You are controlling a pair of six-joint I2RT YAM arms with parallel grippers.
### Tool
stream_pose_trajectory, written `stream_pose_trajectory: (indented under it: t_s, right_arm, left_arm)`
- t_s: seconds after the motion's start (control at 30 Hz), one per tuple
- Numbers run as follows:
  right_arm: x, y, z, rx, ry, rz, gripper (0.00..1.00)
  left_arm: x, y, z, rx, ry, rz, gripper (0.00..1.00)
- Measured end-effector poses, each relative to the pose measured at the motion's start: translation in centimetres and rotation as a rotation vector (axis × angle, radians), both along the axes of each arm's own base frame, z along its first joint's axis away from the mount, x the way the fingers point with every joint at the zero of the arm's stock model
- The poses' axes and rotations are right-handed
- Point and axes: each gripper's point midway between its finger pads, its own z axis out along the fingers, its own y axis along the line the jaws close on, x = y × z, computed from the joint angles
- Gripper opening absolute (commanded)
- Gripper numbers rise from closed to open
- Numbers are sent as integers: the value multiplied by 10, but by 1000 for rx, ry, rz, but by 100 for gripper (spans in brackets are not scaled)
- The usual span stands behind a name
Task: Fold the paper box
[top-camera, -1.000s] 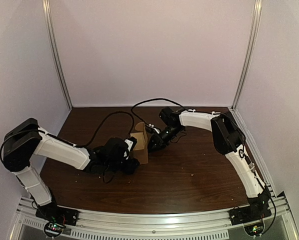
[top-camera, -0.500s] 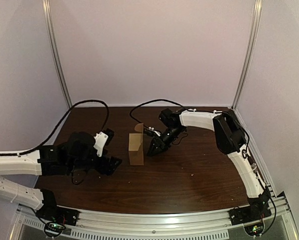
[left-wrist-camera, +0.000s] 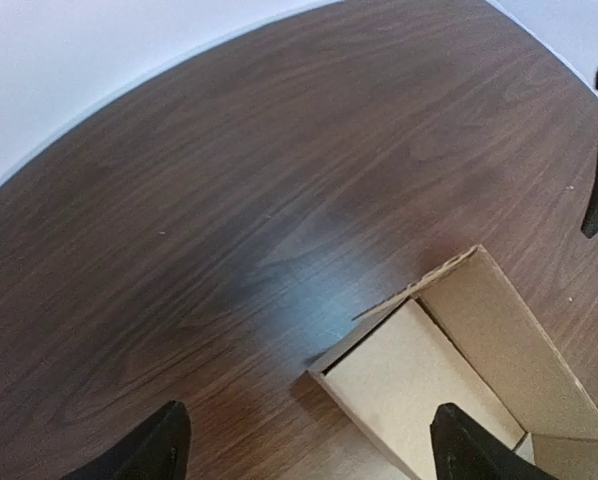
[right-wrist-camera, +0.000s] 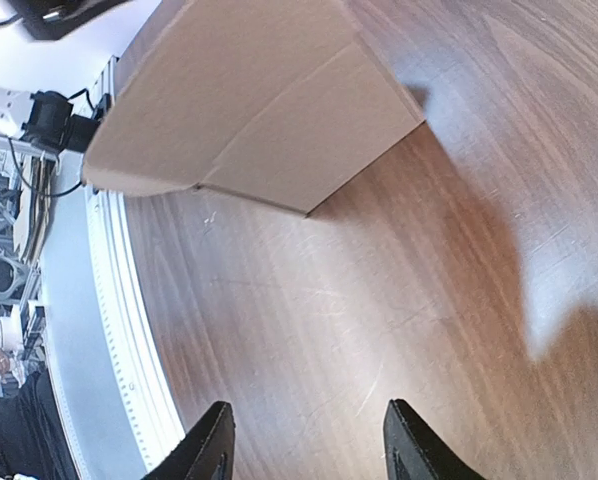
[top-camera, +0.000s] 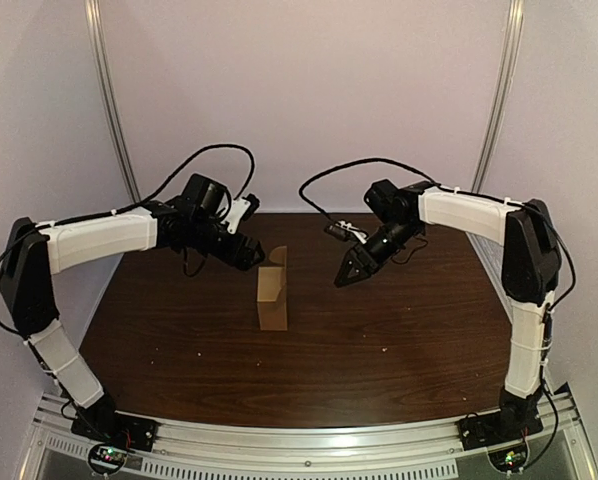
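A brown paper box (top-camera: 273, 292) stands upright in the middle of the dark wood table, its top open with one flap raised. My left gripper (top-camera: 251, 256) hovers just left of and above the box top, open and holding nothing. The left wrist view looks down into the open box (left-wrist-camera: 449, 380) at the lower right, mostly beyond the right fingertip. My right gripper (top-camera: 344, 275) hangs to the right of the box, apart from it, open and empty. Its wrist view shows the box's side (right-wrist-camera: 249, 110) above bare table.
The table (top-camera: 379, 330) is dark wood with a few small crumbs. Purple walls and metal posts (top-camera: 114, 110) close it in at the back and sides. Black cables (top-camera: 329, 175) arc above both arms. A metal rail (top-camera: 309, 440) runs along the near edge.
Both arms have pulled away from the box and risen. The left arm swung from low at the front left up to the back left. The box now stands upright, free of both grippers.
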Motion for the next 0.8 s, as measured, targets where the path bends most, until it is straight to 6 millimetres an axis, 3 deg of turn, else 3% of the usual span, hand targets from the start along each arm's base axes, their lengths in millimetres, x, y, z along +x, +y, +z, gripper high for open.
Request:
stream_pose_trajectory:
  t_s: [0.13,0.37,0.5,0.8]
  right_arm:
    - [-15,-6,6,1,-19,25,52]
    - [-25,-12,-5,-13,-3,40,52]
    - [-26,-13,-7,-15,2,43,52]
    - [-28,-12,-5,-3,6,53,52]
  left_arm:
    - [7,-17,-24,-33,115,-84,88]
    - [19,-42,-41,-125,221,-190,86]
    - [10,-46,-53,-136,281,-229,83]
    - [-17,-43,-56,-163,354,-269,76]
